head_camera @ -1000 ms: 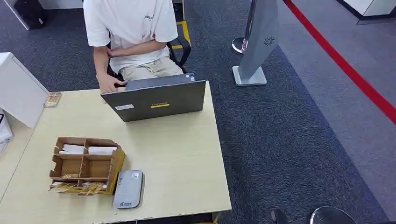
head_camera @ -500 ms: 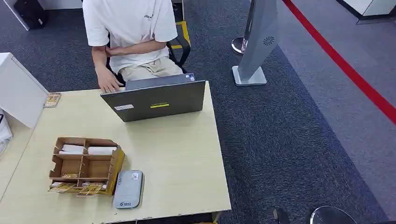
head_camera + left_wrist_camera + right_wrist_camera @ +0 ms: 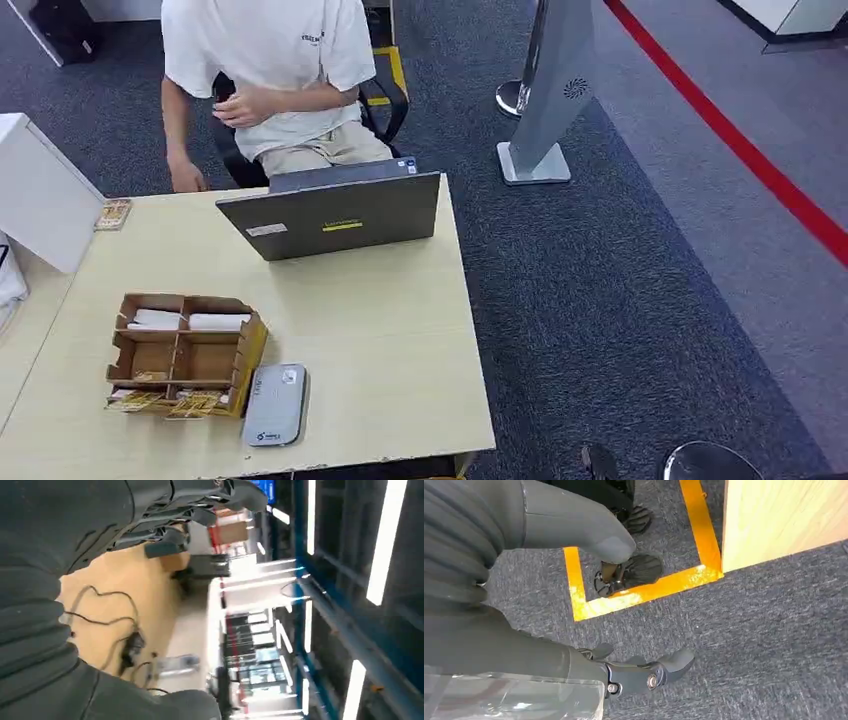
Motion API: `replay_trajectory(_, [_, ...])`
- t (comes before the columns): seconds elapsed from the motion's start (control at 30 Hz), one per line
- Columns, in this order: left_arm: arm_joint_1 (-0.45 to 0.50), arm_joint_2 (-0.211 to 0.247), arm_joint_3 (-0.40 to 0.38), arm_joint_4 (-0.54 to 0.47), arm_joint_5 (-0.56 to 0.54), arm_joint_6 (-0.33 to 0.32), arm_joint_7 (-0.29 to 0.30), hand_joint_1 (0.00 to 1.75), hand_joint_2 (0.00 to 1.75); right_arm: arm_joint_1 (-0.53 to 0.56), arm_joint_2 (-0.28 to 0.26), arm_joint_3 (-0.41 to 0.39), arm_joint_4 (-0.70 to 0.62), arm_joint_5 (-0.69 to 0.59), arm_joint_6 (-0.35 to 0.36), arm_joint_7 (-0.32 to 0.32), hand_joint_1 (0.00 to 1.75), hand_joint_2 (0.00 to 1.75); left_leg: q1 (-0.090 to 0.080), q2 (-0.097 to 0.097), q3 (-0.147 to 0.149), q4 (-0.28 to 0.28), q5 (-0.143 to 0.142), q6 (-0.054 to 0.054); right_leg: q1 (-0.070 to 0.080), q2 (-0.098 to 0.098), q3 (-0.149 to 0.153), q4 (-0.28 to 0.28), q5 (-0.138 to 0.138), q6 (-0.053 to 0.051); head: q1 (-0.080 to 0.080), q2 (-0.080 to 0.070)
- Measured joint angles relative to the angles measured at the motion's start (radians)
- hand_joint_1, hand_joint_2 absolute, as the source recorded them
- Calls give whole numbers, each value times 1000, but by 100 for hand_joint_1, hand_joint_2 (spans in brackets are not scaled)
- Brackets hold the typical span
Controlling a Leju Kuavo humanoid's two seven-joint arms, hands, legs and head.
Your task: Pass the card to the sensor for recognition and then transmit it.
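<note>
Grey office carpet surrounds a pale wooden table (image 3: 380, 340) where the work waits. Yellowish cards (image 3: 170, 402) lie in the front slots of a brown cardboard compartment organiser (image 3: 185, 352), at the table's near left, probably kept there within easy reach of the robot's left arm. Touching its right side lies a flat grey rounded card sensor (image 3: 274, 405), so a card need travel only a little way. Beyond stands an open grey laptop (image 3: 335, 213), and behind it sits a person in a white shirt (image 3: 265, 60).

Neither hand holds anything: the left hand (image 3: 170, 515) and the right hand (image 3: 574, 580) hang with fingers loosely apart, the right above the floor.

Compared with a second ago, the person's hand has left the laptop's edge and drawn back towards the table's far left.
</note>
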Motion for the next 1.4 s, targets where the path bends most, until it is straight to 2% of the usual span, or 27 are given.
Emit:
replay_trajectory(0.07, [-23,31,-82,-43,-72,61,0,0,175,-2,2,0,0,16,5,7,0,175,0,0,-1,1,0,0,0,0,-1,0,0,0,0,0])
replay_trajectory(0.13, [-54,59,-148,-71,-117,74,0,0,175,-6,3,0,0,22,8,10,0,175,0,-2,-1,1,1,0,0,-2,0,1,0,0,0,0])
replay_trajectory(0.23, [-74,82,-202,-93,-143,78,1,0,175,-9,6,0,-1,29,10,11,0,175,0,0,-1,1,1,0,0,0,-1,1,0,0,-1,0])
replay_trajectory(0.33, [-157,100,-246,-87,-295,79,1,0,175,-14,12,2,-1,52,13,28,0,175,1,-4,0,3,5,-1,0,-4,-6,3,2,-1,1,0])
replay_trajectory(0.4, [-256,118,-276,-31,-430,78,1,0,175,-22,18,4,-1,68,13,44,0,175,0,-5,-1,4,6,0,0,-5,-7,4,3,-2,0,0])
replay_trajectory(0.5, [-427,138,-304,134,-653,77,1,0,175,-34,25,5,-1,86,13,64,0,175,0,-5,-2,4,9,-2,0,-5,-10,5,7,-1,0,0])
replay_trajectory(0.53, [-483,143,-304,215,-754,77,10,0,175,-37,28,6,-1,93,13,70,0,175,0,-4,-4,5,10,-2,0,-5,-11,6,9,-2,0,0])
replay_trajectory(0.57, [-551,153,-304,306,-871,77,39,0,175,-37,28,7,-1,98,13,76,0,175,0,-4,-5,5,12,-2,0,-5,-13,6,10,-2,0,0])
replay_trajectory(0.6, [-624,166,-308,412,-998,77,101,0,175,-38,28,8,-1,103,13,82,0,175,0,-4,-7,6,14,-2,0,-5,-14,7,11,-2,0,0])
replay_trajectory(0.63, [-690,176,-315,493,-1082,77,162,0,175,-39,28,9,-1,103,13,85,0,175,0,-4,-9,6,16,-2,0,-5,-17,7,13,-4,0,0])
replay_trajectory(0.67, [-757,197,-334,616,-1200,73,278,0,175,-40,28,11,-1,105,13,91,0,175,0,-4,-11,6,17,-2,0,-4,-19,8,15,-3,0,0])
replay_trajectory(0.7, [-817,214,-360,724,-1274,65,368,0,175,-40,28,11,-1,108,15,94,0,175,0,-3,-13,6,18,-2,0,-3,-21,8,17,-3,-1,0])
replay_trajectory(0.77, [-919,243,-412,896,-1362,39,490,0,175,-39,28,11,-1,114,16,97,0,175,0,1,-15,6,19,-3,0,0,-24,9,18,-4,-1,0])
replay_trajectory(0.8, [-958,254,-434,966,-1396,26,531,0,175,-38,28,11,-1,116,18,98,0,175,0,2,-16,6,19,-3,0,2,-25,9,19,-4,0,0])
replay_trajectory(0.9, [-1036,277,-495,1111,-1445,2,589,0,175,-37,28,11,-1,120,24,99,0,175,0,3,-16,6,19,-3,0,4,-25,9,19,-4,0,0])
replay_trajectory(1.03, [-1084,295,-548,1222,-1448,3,604,0,175,-37,28,11,-1,124,25,102,0,175,0,3,-18,6,19,-3,0,4,-27,9,19,-4,-1,0])
replay_trajectory(1.4, [-1097,306,-593,1306,-1410,16,602,0,175,-37,28,11,-1,134,25,103,0,175,0,2,-20,6,19,-3,0,3,-29,9,19,-4,-1,0])
